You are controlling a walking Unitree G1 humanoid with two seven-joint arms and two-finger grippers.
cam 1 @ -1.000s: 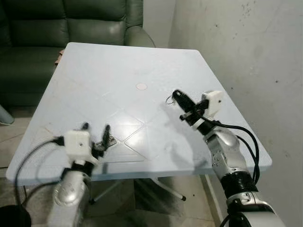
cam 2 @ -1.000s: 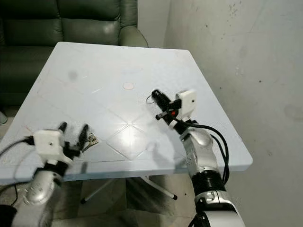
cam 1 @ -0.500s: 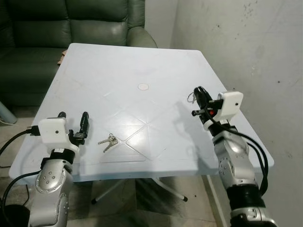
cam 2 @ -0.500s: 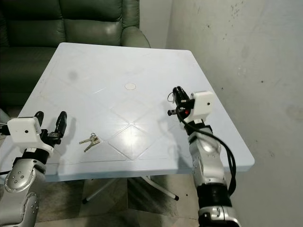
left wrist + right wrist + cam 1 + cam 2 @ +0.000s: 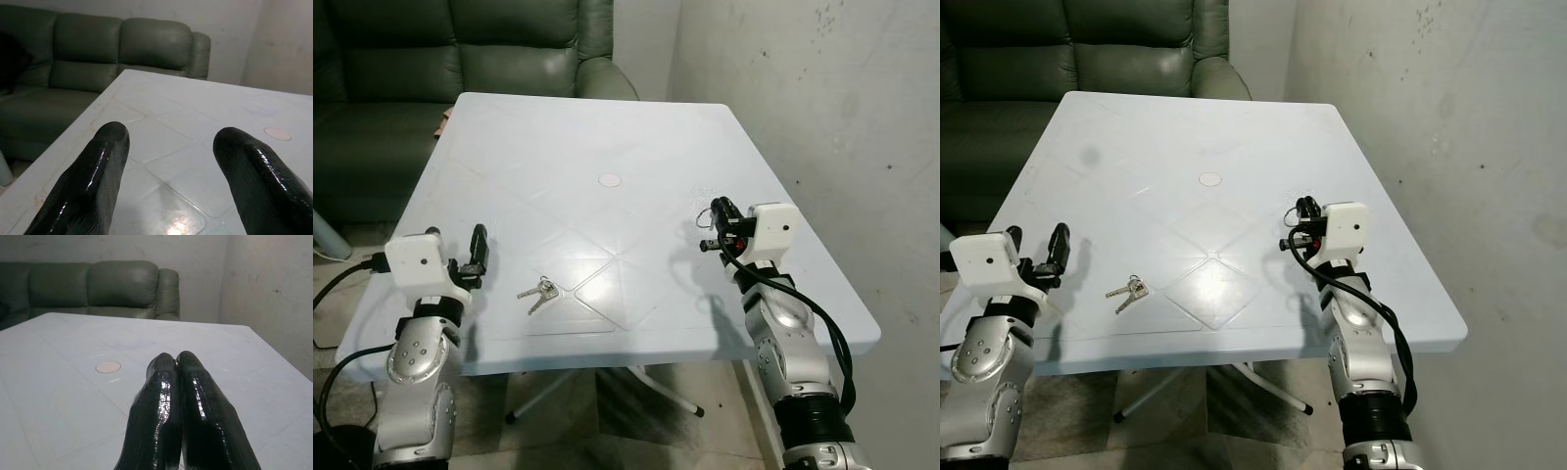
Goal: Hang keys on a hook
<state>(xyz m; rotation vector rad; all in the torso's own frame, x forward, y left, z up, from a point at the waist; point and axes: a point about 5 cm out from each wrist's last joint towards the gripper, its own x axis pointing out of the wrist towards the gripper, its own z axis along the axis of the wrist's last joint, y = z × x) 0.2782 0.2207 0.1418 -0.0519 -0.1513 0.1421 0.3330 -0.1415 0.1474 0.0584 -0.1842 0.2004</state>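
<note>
Keys (image 5: 537, 292): flat on the white surface (image 5: 607, 117), near its front edge, free of my end effectors. My left end effector (image 5: 168, 161): fingers spread, empty, beside them. My right end effector (image 5: 177, 363): fingers pressed together; eye views show a small ring (image 5: 707, 217) at its tip.

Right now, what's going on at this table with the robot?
A bunch of keys lies on the pale blue table, near its front edge, with neither gripper touching it. The left gripper is raised beside the keys with its fingers open. The right gripper is shut, with what looks like a thin wire ring at its fingertips. A green sofa stands behind the table. No hook can be made out.
</note>
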